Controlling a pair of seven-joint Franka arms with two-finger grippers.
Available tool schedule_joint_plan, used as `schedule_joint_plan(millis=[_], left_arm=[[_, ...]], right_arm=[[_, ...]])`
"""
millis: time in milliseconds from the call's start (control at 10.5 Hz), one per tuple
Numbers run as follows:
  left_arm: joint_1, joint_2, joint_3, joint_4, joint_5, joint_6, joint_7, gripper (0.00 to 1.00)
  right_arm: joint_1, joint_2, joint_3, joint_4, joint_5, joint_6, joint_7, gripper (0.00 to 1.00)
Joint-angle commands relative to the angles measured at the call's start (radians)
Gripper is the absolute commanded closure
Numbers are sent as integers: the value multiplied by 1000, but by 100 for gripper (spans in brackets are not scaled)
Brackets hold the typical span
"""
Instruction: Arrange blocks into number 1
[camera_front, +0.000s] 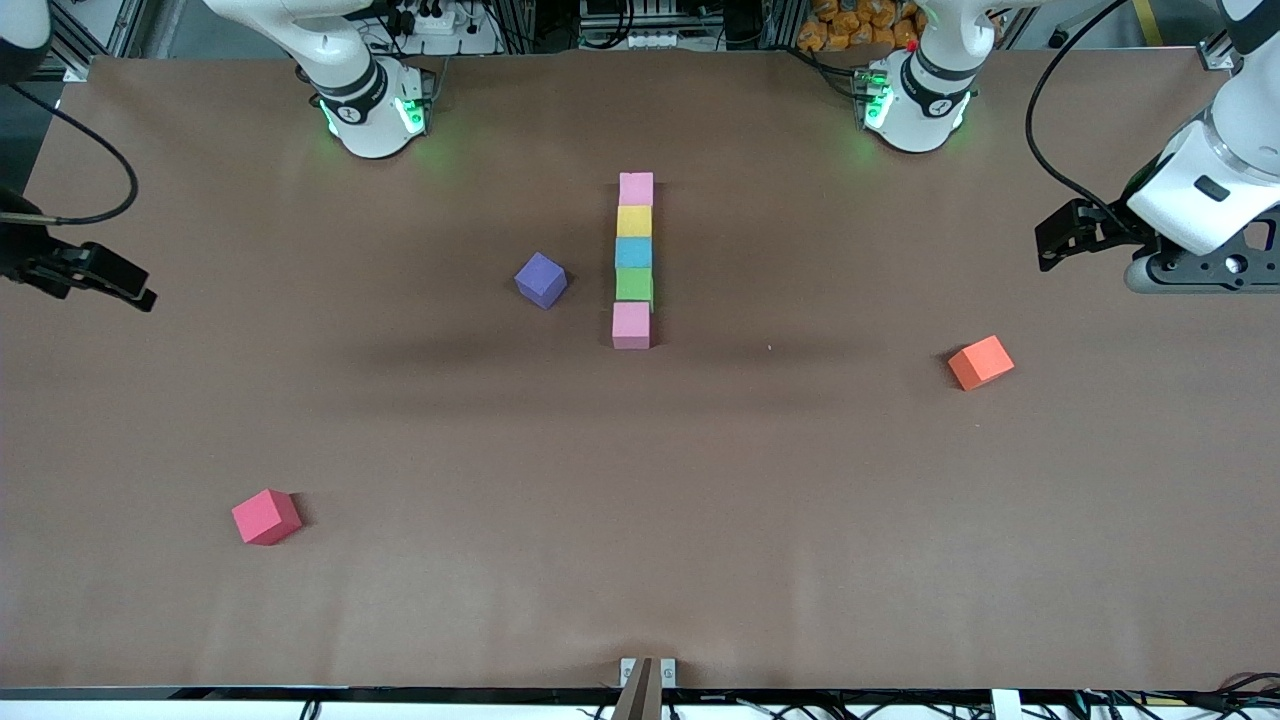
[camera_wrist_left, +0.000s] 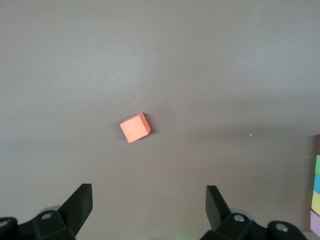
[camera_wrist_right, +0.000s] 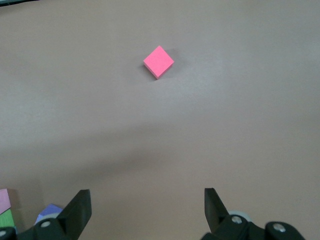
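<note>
Five foam blocks stand touching in one straight column at the table's middle: pink block (camera_front: 636, 188) nearest the robots' bases, then yellow block (camera_front: 634, 220), blue block (camera_front: 633, 252), green block (camera_front: 634, 284), and a second pink block (camera_front: 631, 325) nearest the front camera. The column's edge (camera_wrist_left: 317, 196) shows in the left wrist view. My left gripper (camera_front: 1060, 240) hangs open and empty over the left arm's end of the table. My right gripper (camera_front: 130, 285) hangs open and empty over the right arm's end. Both arms wait away from the column.
A purple cube (camera_front: 541, 280) lies beside the column, toward the right arm's end. An orange cube (camera_front: 981, 362) (camera_wrist_left: 135, 128) sits toward the left arm's end. A red cube (camera_front: 266, 516) (camera_wrist_right: 159, 62) lies nearer the front camera, toward the right arm's end.
</note>
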Motion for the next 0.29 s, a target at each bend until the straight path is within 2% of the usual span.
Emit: schedule_joint_plan(millis=[0,190], left_arm=[[-12,-7,16,6,-23,-20,22,0],[-12,-5,16,9,-38,-20,21,0]], right_arm=[[-22,-24,22,-16,-11,-9,-11,0],[-22,-30,22,-26,-11,-9,-5,0]])
